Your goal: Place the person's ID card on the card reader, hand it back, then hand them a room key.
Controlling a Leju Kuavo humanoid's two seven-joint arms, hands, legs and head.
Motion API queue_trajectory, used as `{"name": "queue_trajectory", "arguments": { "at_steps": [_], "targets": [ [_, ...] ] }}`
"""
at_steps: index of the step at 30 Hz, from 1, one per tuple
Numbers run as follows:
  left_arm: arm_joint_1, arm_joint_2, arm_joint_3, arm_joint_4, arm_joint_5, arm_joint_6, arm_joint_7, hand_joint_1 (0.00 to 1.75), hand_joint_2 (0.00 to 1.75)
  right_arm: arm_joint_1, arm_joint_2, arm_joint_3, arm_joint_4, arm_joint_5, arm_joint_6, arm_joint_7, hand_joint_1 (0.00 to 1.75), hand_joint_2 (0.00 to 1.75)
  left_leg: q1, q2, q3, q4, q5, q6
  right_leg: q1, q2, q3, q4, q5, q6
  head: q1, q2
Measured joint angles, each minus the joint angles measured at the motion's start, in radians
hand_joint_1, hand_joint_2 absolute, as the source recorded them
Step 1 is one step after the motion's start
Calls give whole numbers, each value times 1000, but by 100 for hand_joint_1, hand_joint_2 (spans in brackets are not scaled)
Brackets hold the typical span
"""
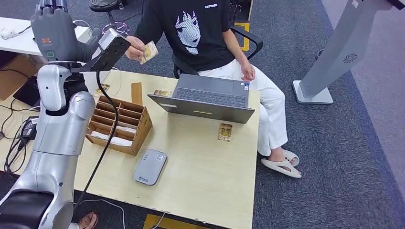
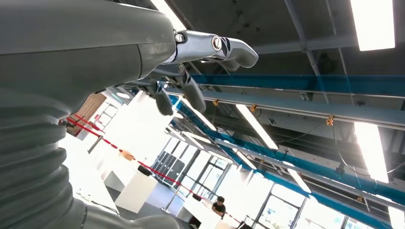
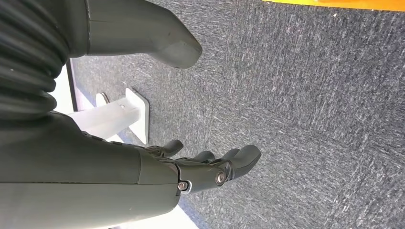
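The left hand (image 1: 53,29) is raised high beyond the desk's far left corner, and in the left wrist view its fingers (image 2: 193,93) are seen apart against the ceiling with nothing between them. The right hand (image 3: 210,167) hangs over grey carpet (image 3: 305,114), its fingers loosely spread and holding nothing. A card (image 1: 149,51) is held by the person's hand (image 1: 135,48) above the desk's far edge, just beside the black camera mount on the robot's left wrist; whether it is the ID card cannot be told. The person (image 1: 205,33) is seated on a chair at the far side of the desk (image 1: 205,171). A grey card reader (image 1: 150,166) lies flat near the desk's near edge, towards the middle. A cardboard tray with compartments (image 1: 120,125) is set at the left side of the desk, with white cards lying in its nearer slots. An open laptop (image 1: 206,98) stands at the far right corner. A small yellowish card (image 1: 225,131) lies near the right edge, just in front of the laptop, and two more are seen along the far edge.
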Motion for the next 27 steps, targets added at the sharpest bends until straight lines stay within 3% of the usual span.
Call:
{"name": "queue_trajectory", "arguments": {
  "at_steps": [7,14,23,27],
  "targets": [
    [60,2,0,0,-35,11,-30,0,175,0,0,0,0,3,0,3,0,175,0,0,0,0,0,0,0,0,0,0,0,0,0,0],
    [259,26,-18,-150,-113,-29,-70,0,175,2,0,-19,0,-5,-3,-5,0,175,0,1,-1,0,-2,0,0,1,-2,0,-1,0,0,0],
    [323,47,-26,-231,-104,-65,-79,0,175,2,0,-31,0,-11,-6,-7,0,175,0,1,-1,0,-1,0,0,1,-1,0,0,0,0,0],
    [455,84,-50,-341,-31,-139,-116,0,175,6,4,-55,0,-36,-18,-3,0,175,-1,5,1,-1,-3,0,0,6,0,0,-1,0,0,0]
  ]
}}
